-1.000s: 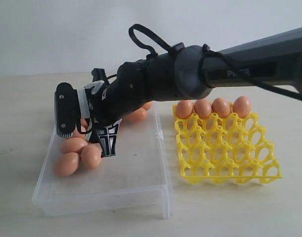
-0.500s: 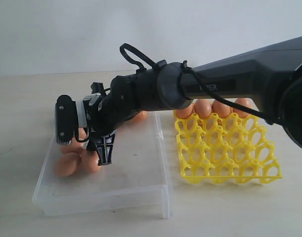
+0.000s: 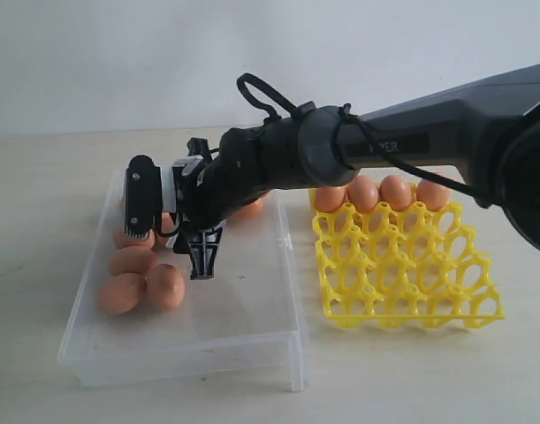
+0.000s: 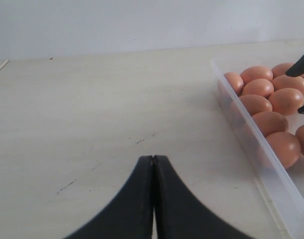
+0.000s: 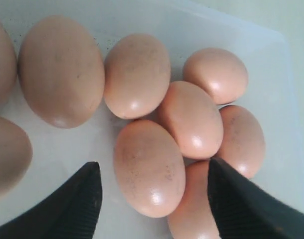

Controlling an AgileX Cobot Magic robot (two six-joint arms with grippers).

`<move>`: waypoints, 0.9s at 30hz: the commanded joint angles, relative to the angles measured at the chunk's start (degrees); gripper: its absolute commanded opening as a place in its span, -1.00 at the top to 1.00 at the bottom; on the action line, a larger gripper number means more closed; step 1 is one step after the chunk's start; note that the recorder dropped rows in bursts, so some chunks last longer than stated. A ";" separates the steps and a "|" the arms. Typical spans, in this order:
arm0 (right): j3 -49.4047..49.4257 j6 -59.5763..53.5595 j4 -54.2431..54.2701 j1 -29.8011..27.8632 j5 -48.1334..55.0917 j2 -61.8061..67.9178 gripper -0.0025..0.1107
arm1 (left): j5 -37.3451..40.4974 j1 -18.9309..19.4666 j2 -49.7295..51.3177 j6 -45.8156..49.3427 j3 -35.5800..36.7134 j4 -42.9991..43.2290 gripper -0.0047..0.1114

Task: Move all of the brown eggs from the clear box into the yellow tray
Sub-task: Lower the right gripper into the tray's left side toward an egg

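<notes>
Now that the right gripper (image 5: 152, 167) has moved down toward the eggs in the clear box (image 3: 252, 343), its jaws hang open and empty astride 1 of the brown eggs (image 5: 148, 184), so no pick seems made and only 4 sit in the yellow tray (image 3: 402, 284).

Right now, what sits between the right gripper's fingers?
One brown egg, lying in the clear box, framed by the open right gripper. No contact with either finger is visible. This shows in the right wrist view.
</notes>
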 commanded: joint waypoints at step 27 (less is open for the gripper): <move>-6.08 6.53 2.70 0.12 6.12 4.62 -0.18 | -0.19 0.15 0.25 0.00 -0.26 0.16 0.92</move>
